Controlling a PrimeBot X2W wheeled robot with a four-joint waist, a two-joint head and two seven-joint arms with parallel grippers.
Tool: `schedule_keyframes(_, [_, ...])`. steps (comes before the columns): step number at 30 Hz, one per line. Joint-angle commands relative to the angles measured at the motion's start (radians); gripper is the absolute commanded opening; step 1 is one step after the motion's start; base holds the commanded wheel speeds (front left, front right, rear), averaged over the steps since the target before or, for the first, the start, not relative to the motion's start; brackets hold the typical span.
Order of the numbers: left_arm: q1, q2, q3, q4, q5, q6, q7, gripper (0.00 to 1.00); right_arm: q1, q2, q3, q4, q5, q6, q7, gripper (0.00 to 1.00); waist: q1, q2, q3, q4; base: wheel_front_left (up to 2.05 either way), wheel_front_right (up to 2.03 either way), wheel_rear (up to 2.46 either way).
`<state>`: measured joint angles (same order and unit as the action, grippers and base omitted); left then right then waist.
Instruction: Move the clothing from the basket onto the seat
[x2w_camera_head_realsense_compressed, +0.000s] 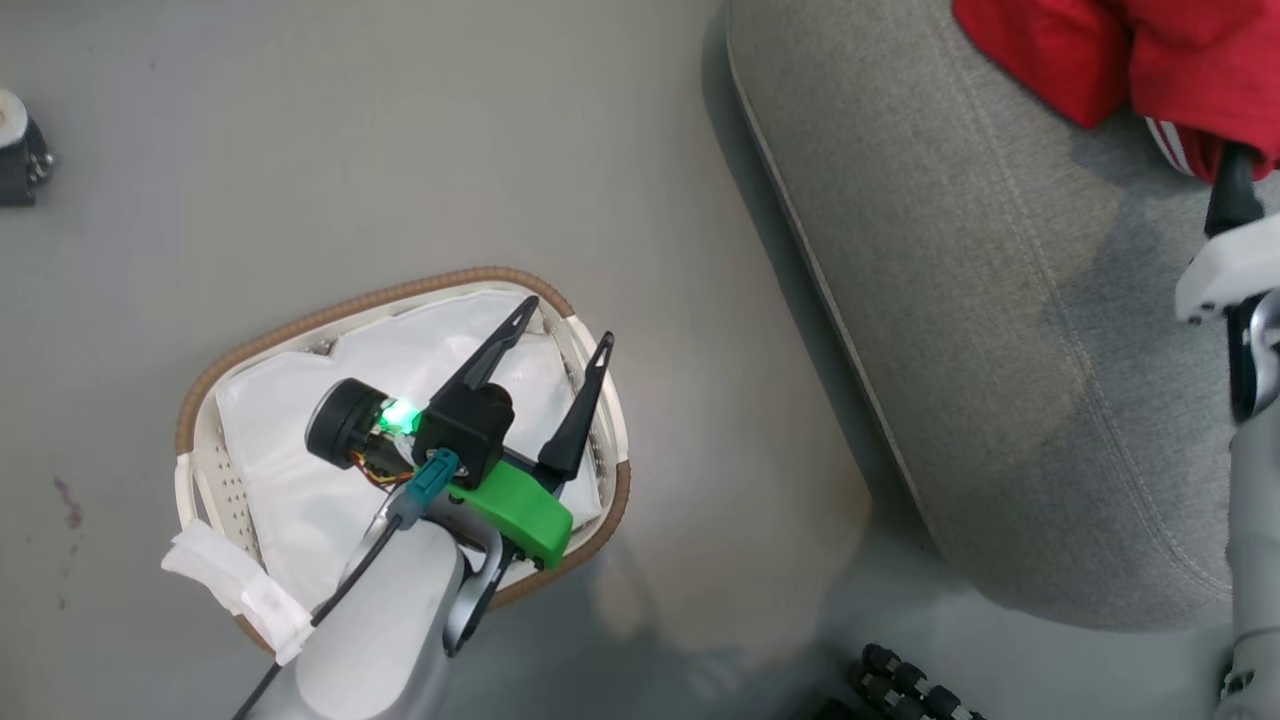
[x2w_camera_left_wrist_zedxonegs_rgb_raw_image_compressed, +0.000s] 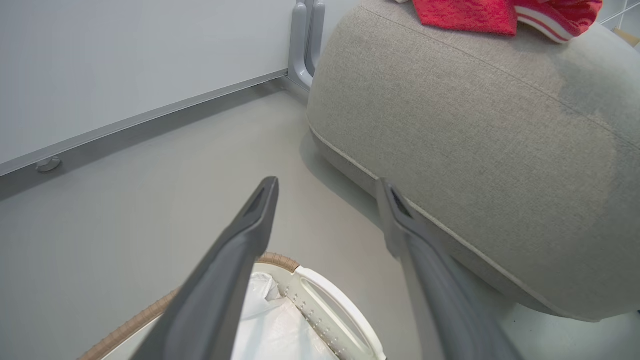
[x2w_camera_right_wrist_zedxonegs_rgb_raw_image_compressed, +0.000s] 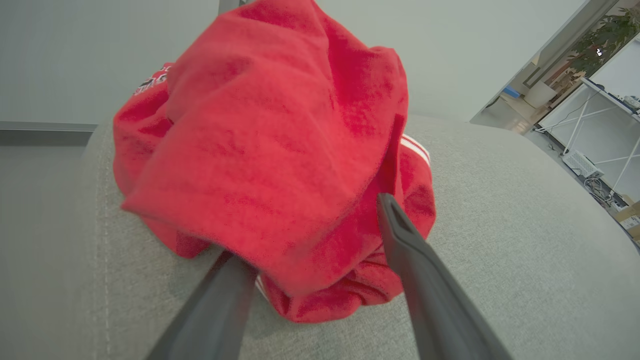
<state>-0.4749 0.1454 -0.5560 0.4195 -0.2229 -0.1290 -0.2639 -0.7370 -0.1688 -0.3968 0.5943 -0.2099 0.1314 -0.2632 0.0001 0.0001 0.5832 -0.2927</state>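
Now the soft, light clothing lies bunched at the edge of the seat; a thick fold seems best to pinch. The right hand is spread wide against it, holding nothing; the left hand, also spread and empty, hangs over the basket.

The clothing, at the centre of the right wrist view, is red cloth with a soft, fuzzy, matt nap. The seat, on the right of the head view, is grey woven fabric, coarse and matt. At the lower left, the basket is smooth white plastic with a brown woven rim. Its liner is thin, faintly shiny white plastic film. The floor looks smooth and matt.
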Motion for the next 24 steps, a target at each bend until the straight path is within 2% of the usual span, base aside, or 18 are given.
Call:
schedule_keyframes(1, [0.016,-0.006,0.001,-0.006,-0.007,-0.002,-0.001,1.0,0.044,0.008,0.009,-0.016,0.014,-0.001,-0.002,1.0,-0.0001,-0.0001,-0.05,-0.008,0.0,0.0,0.0])
schedule_keyframes(12, [0.077,-0.057,0.068,-0.036,-0.056,0.001,-0.001,1.0,0.177,-0.025,0.071,-0.094,0.04,-0.001,-0.002,1.0,-0.0001,-0.0001,-0.214,0.039,0.0,0.0,0.0])
schedule_keyframes(18, [0.131,-0.078,0.135,-0.054,-0.057,0.009,-0.001,1.0,0.174,-0.044,0.105,-0.118,0.047,-0.001,-0.002,1.0,-0.0001,-0.0001,-0.31,0.099,0.0,0.0,0.0])
schedule_keyframes(24, [0.194,-0.088,0.214,-0.058,-0.065,0.027,-0.001,1.0,0.178,-0.048,0.129,-0.089,0.068,-0.001,-0.002,1.0,-0.0001,-0.0001,-0.398,0.179,0.0,0.0,0.0])
